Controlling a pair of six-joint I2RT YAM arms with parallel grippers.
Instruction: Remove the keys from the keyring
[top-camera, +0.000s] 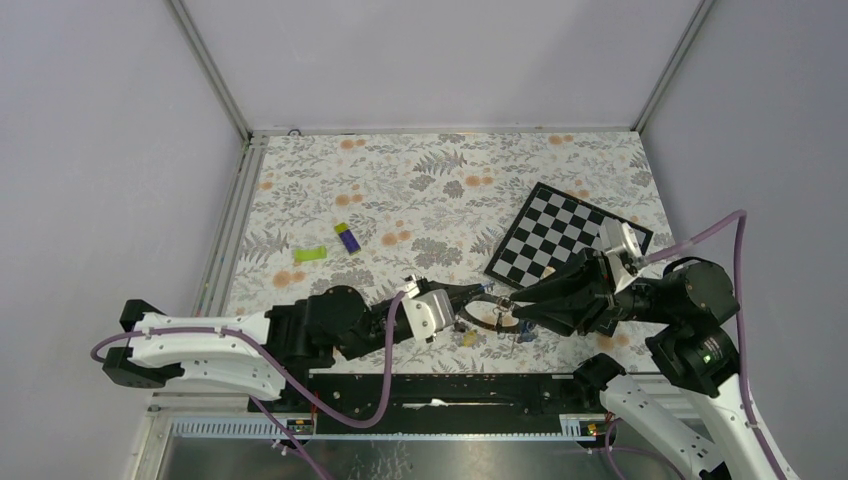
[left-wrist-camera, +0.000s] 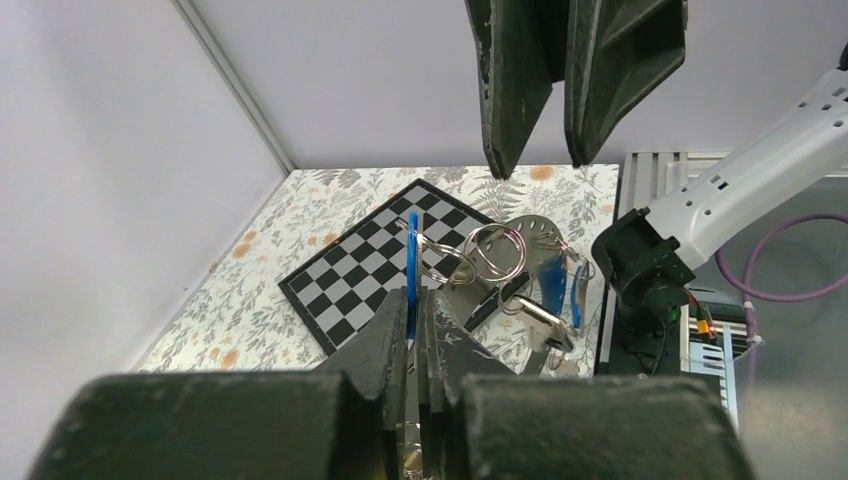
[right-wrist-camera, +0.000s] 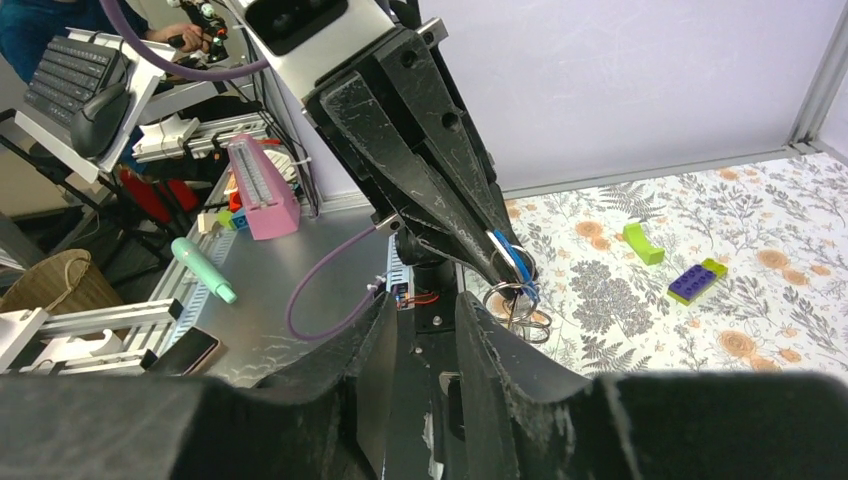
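My left gripper (left-wrist-camera: 415, 300) is shut on a thin blue key tag (left-wrist-camera: 411, 250), which stands edge-on between its fingers. Wire rings (left-wrist-camera: 495, 250) link it to the flat grey keyring (left-wrist-camera: 535, 238), a silver key (left-wrist-camera: 545, 325) and blue-tagged keys (left-wrist-camera: 556, 285) hanging just beyond. In the top view the bunch (top-camera: 497, 317) sits between both grippers near the table's front edge, with a yellow key (top-camera: 468, 338) hanging down. My right gripper (top-camera: 510, 303) faces the left one (top-camera: 483, 293), and its fingers (left-wrist-camera: 520, 80) hang above the bunch. Its jaws stand open with nothing between them (right-wrist-camera: 425, 305).
A checkerboard (top-camera: 565, 240) lies at the right on the floral cloth. A purple-and-green block (top-camera: 348, 238) and a green piece (top-camera: 310, 254) lie at mid-left. Grey walls close in the left, back and right sides. The metal rail runs along the near edge.
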